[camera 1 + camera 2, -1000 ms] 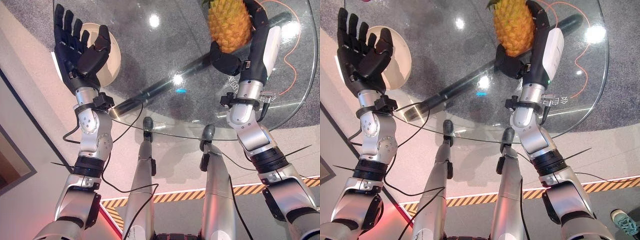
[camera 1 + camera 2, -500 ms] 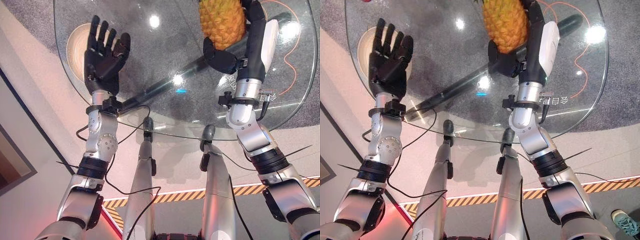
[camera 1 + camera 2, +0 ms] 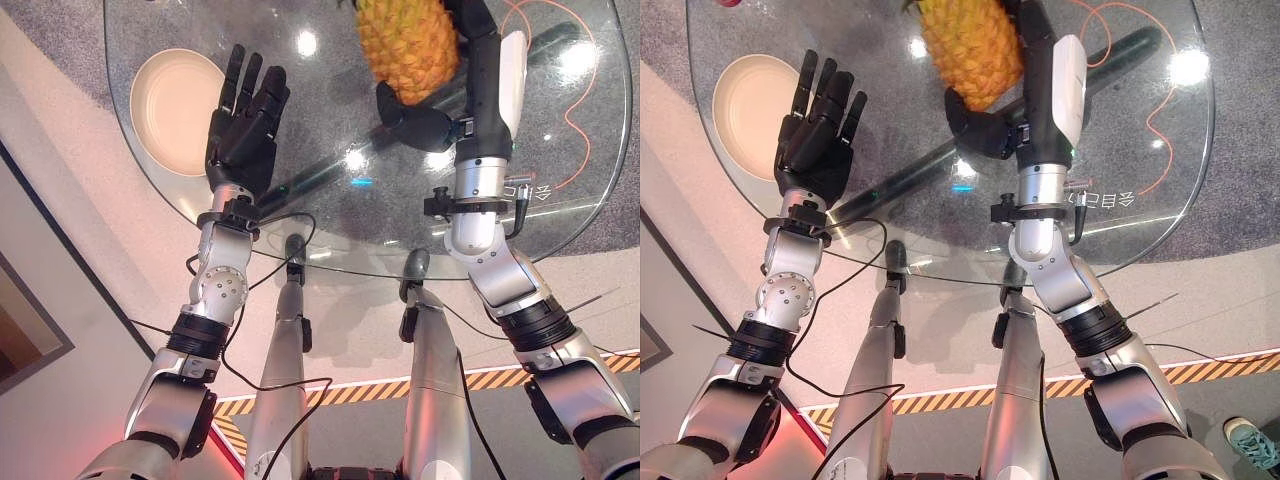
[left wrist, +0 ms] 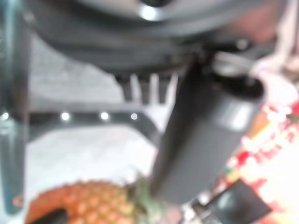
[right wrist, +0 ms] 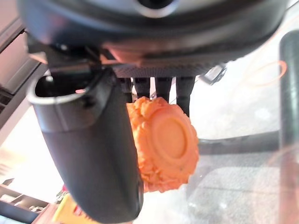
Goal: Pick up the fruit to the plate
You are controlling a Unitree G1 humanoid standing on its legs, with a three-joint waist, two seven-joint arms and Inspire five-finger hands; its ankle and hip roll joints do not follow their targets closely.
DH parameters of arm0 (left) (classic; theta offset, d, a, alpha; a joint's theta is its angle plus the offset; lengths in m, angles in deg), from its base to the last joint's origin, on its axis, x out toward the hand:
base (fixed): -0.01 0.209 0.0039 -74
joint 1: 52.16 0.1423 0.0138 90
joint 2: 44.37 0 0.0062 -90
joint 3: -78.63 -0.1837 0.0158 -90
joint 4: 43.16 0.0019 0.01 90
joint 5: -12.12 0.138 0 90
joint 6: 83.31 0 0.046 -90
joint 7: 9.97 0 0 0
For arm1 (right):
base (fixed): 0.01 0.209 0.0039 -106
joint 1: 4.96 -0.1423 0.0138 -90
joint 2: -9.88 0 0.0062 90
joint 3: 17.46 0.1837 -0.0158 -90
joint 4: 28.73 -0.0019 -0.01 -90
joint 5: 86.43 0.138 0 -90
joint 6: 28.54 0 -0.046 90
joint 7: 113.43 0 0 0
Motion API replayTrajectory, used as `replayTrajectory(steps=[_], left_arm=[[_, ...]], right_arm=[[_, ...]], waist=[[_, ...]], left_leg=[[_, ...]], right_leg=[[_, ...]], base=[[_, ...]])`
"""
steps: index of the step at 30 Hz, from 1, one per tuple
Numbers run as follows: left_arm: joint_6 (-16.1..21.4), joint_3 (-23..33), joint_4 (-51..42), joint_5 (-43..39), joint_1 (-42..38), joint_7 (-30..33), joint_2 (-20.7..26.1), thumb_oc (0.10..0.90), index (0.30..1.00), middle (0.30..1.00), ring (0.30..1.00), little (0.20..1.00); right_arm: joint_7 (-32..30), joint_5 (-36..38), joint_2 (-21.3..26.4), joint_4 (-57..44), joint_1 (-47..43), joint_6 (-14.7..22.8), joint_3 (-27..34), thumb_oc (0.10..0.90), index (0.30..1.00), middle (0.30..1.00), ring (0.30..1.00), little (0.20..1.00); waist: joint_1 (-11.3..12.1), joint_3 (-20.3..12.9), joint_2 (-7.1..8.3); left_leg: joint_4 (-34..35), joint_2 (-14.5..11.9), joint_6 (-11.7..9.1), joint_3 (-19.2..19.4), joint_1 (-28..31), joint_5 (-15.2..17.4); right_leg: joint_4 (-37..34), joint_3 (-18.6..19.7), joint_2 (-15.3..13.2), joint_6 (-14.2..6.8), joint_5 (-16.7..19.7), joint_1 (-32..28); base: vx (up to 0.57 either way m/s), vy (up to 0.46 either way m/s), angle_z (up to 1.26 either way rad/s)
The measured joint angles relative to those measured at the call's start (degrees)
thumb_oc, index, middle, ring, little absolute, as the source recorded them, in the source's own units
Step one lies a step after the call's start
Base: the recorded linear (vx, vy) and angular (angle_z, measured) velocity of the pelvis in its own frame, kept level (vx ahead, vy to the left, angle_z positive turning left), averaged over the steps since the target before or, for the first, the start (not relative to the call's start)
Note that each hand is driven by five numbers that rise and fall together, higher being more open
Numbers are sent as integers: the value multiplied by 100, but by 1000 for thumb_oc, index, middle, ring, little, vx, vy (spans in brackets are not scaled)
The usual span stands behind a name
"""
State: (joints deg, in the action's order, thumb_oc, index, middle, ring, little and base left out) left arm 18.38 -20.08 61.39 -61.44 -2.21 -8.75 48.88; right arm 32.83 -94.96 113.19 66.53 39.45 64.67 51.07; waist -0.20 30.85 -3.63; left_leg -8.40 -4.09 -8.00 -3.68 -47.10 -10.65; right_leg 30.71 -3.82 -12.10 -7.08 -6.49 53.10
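Observation:
An orange pineapple [image 3: 408, 45] is held above the round glass table [image 3: 560, 215] by my right hand [image 3: 420, 105], whose thumb and fingers are curled round it. Its round base [image 5: 164, 142] faces the right wrist camera between the thumb and the fingers. A cream plate [image 3: 175, 95] lies at the table's far left. My left hand [image 3: 245, 125] hovers just right of the plate with its fingers straight and nothing in it. The pineapple also appears at one edge of the left wrist view [image 4: 84, 203].
An orange cord [image 3: 580, 80] loops on the glass at the right. A dark bar [image 3: 330, 170] runs diagonally beneath the tabletop. A yellow-and-black striped line [image 3: 350, 392] crosses the floor nearer to me. A person's shoe [image 3: 1248, 440] stands at the lower right.
My left hand has swung from over the plate to the right, uncovering the plate. My right hand has carried the pineapple leftward, towards the table's middle.

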Motion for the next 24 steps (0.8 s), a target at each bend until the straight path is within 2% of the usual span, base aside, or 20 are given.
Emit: replayTrajectory(steps=[10, 24], left_arm=[[-162, -204, 0, -250, -67, -224, -65, 800, 900, 900, 900, 900], [-97, -216, -4, -516, -76, -315, -95, 800, 900, 900, 900, 900]], right_arm=[[175, 107, 21, -4, 3, -1, -176, 100, 300, 300, 300, 200], [394, 191, 30, -4, 11, -4, -394, 100, 300, 300, 300, 200]], waist=[[-15, 0, 0], [-29, 0, 1]], left_leg=[[0, 0, 4, -1, 1, -4], [5, 0, 5, -1, -3, -5]], right_leg=[[2, -2, -1, 0, 1, -2], [-1, -5, -2, 0, 1, 1]], base=[[0, 0, 0], [0, 0, 0]])
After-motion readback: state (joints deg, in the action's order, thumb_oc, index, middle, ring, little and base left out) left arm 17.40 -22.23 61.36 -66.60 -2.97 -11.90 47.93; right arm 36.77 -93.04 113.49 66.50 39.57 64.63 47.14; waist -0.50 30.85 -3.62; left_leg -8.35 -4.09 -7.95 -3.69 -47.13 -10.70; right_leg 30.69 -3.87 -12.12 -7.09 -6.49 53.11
